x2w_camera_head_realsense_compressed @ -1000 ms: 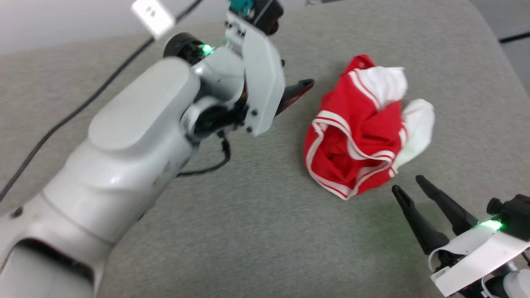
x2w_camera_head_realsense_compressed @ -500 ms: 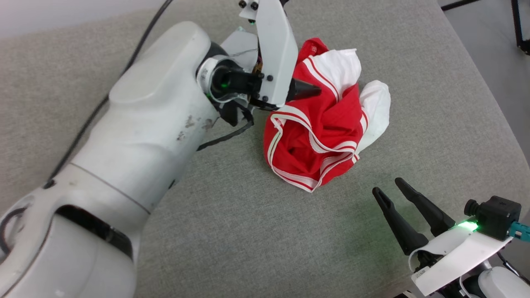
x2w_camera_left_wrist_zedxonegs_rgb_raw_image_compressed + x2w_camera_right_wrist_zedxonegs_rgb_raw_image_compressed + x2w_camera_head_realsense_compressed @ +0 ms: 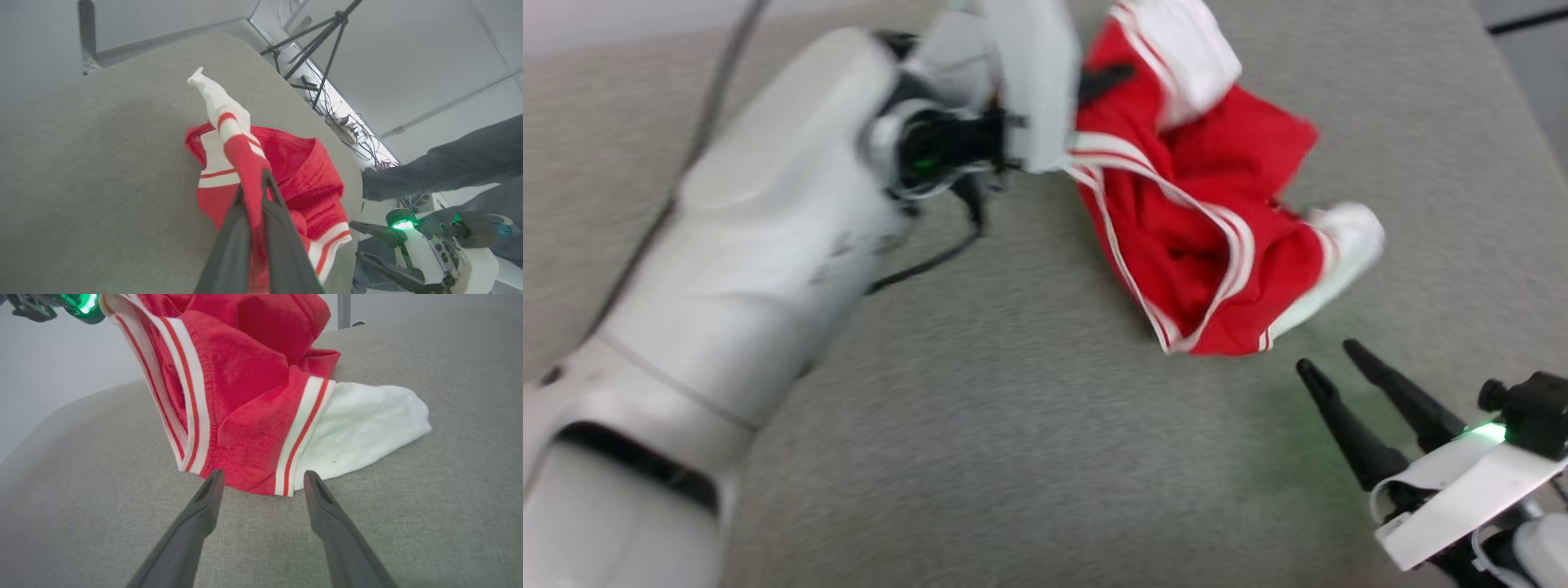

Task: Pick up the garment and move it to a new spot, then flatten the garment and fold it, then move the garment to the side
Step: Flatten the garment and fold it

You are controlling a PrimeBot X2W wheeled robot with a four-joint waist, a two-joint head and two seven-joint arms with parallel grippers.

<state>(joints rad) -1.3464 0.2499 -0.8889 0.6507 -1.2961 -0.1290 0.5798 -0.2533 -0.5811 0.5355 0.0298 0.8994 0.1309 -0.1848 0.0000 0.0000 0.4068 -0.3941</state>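
Your left gripper has gone from standing spread beside the garment to clamped tight on a red fold of it. The heap that sat bunched is now drawn out long toward that grip. The garment's upper part hangs from the gripper. Its lower hem and one white sleeve lie on the grey tabletop, just beyond your right gripper, whose fingers stand wide apart and hold nothing.

To do the pick-up well, I judge you should lift steadily until the sleeve clears the tabletop before carrying sideways, since dragging would likely twist the cloth further. Keep the right gripper low and clear of the trailing hem, ready to take a second corner at the new spot.

Much is uncertain. The head view is smeared by motion, and the white wrist housing covers most of the left gripper's fingers there. You cannot tell how many layers are pinched, or which part of the shirt it is. The garment's top is cut off at the head view's upper edge. A person's dark trouser legs show past the tabletop's edge, and how near they are you cannot tell.
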